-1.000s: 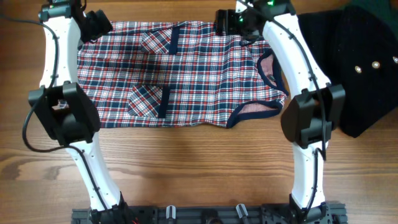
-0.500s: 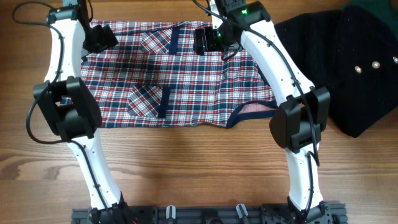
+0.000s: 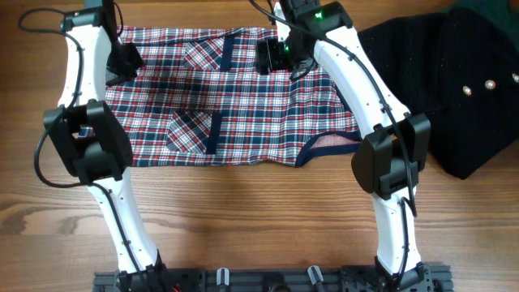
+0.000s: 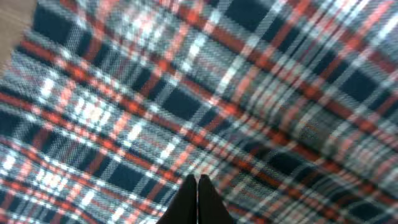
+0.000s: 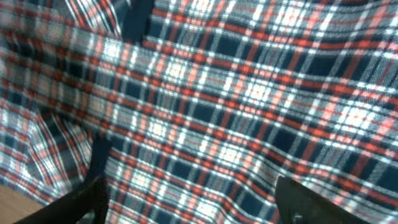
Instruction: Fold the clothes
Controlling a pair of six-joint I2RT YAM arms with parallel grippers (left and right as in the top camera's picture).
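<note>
Plaid garment (image 3: pixel 243 105), flat on table (image 3: pixel 243 211), far side: far-edge grasp step in hand; left gripper (image 4: pixel 197 200) clenched, empty above the cloth (view blurred); right gripper (image 5: pixel 189 200) spread over fabric, must close before folding nearward.

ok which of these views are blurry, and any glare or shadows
Overhead: sharp, evenly lit, no glare; soft shadows on the plaid garment; the black garment is too dark to show much beyond its studs. Left wrist: plaid blurred all over, the shut left gripper a dark silhouette. Right wrist: plaid soft too; the open right gripper has dark, unfocused fingers at the bottom corners.
</note>
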